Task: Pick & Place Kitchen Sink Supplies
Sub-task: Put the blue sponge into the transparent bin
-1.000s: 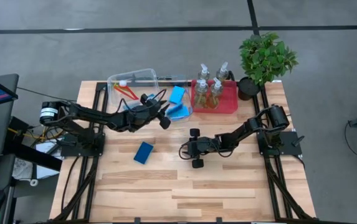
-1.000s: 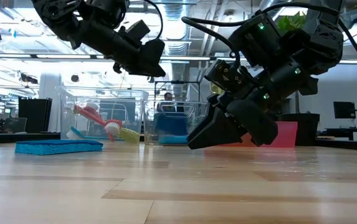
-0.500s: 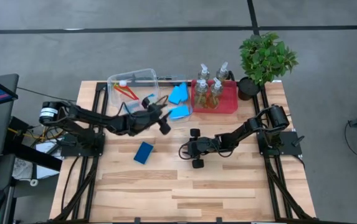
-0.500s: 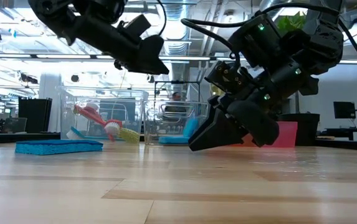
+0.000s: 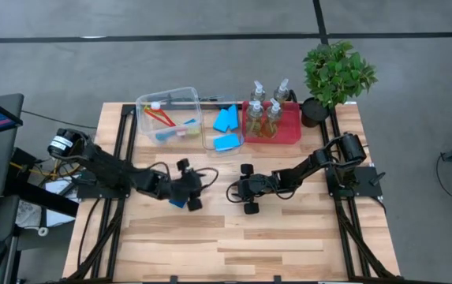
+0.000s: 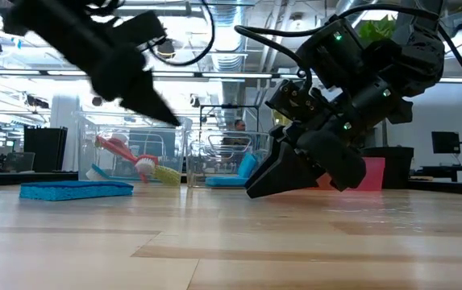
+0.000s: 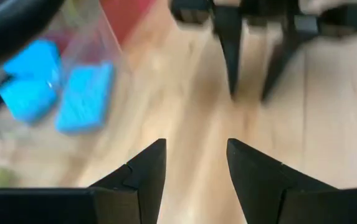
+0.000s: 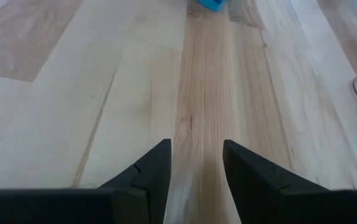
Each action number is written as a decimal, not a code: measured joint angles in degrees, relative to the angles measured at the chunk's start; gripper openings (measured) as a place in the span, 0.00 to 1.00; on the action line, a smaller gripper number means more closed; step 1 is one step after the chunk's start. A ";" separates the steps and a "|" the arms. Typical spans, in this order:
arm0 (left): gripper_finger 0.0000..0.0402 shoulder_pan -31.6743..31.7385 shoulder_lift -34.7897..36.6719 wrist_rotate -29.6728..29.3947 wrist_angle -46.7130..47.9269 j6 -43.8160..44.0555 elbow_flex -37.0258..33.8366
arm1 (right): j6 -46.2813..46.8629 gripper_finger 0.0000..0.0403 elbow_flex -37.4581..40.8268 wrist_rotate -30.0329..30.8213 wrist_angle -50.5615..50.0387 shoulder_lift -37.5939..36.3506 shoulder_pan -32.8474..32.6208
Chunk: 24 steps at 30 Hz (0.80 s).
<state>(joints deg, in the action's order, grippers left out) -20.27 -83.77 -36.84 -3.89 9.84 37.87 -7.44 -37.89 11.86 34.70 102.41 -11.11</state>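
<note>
A flat blue sponge (image 5: 177, 200) (image 6: 76, 189) lies on the wood table, partly under my left gripper (image 5: 200, 183) (image 7: 194, 149), which hovers open above it and touches nothing. Three more blue sponges (image 5: 226, 130) (image 7: 81, 96) lie in the middle clear bin (image 5: 208, 138). Red, green and blue brushes (image 5: 166, 120) (image 6: 130, 161) lie in the left clear bin (image 5: 148, 102). Pump bottles (image 5: 263, 110) of yellow-green liquid stand in the red tray (image 5: 293, 130). My right gripper (image 5: 232, 189) (image 8: 194, 155) waits open, low over the table's middle, pointing toward the loose sponge (image 8: 212, 3).
A potted green plant (image 5: 336, 71) stands at the far right corner beside the red tray. Bins and tray line the far edge. Bare wood spans the near half of the table (image 5: 233, 244). The two grippers face each other closely, the right arm's fingers (image 7: 231, 56) showing in the left wrist view.
My left gripper has drawn back from the middle clear bin toward the near edge and come down, ending over the loose sponge, its fingers pointing at the right gripper. In the bin a blue sponge has tipped to lean against the wall. The right arm has kept still.
</note>
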 joint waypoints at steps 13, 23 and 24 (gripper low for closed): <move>0.42 -10.28 0.02 11.96 22.08 19.71 -0.02 | 0.00 0.33 0.00 -0.02 0.04 0.00 0.00; 0.42 -13.95 0.02 12.50 28.78 19.44 -0.02 | -0.01 0.33 0.00 -0.02 0.07 0.00 0.00; 0.42 -13.95 0.02 12.48 29.56 19.44 -0.04 | -0.01 0.33 0.00 -0.02 0.07 0.00 0.00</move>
<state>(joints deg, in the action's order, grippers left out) -34.22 -83.74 -24.36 25.67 29.28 37.82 -7.44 -37.89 11.84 34.76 102.41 -11.11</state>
